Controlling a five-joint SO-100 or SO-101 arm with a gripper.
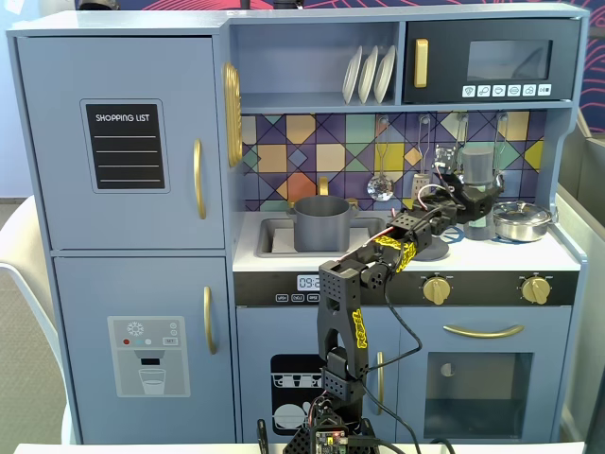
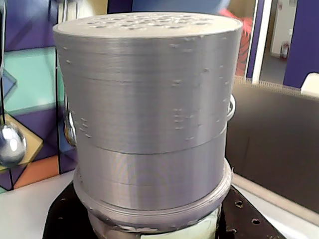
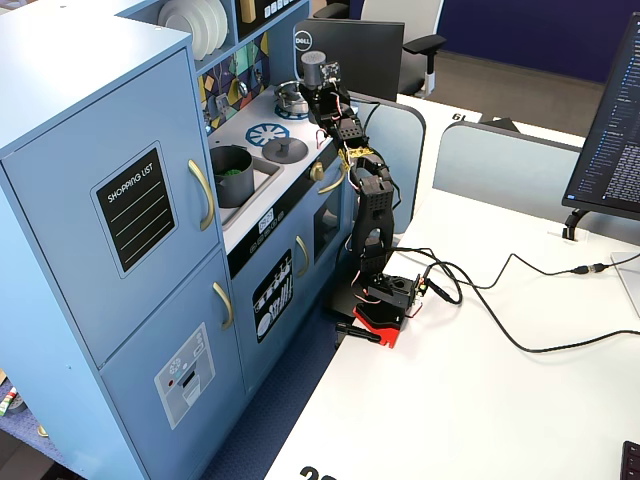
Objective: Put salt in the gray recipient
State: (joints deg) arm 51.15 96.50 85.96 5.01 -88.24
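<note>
The salt [image 1: 478,163] is a tall gray shaker standing upright at the right of the toy kitchen counter, beside the steel pan. Its ridged cap fills the wrist view [image 2: 149,99], with a strip of pale green label low down. My gripper [image 1: 478,201] is shut on the shaker's body, and its black plate shows low down behind the shaker in the wrist view [image 2: 149,221]. The gray recipient [image 1: 322,223], a matte pot with small side handles, stands in the sink to the left. It also shows in a fixed view [image 3: 233,172], well apart from the gripper [image 3: 318,88].
A shiny steel pan [image 1: 522,220] sits right of the shaker. A flat gray lid [image 3: 285,150] lies on the counter between sink and shaker. Utensils hang on the tiled back wall [image 1: 380,184]. A shelf and a microwave [image 1: 492,61] overhang the counter.
</note>
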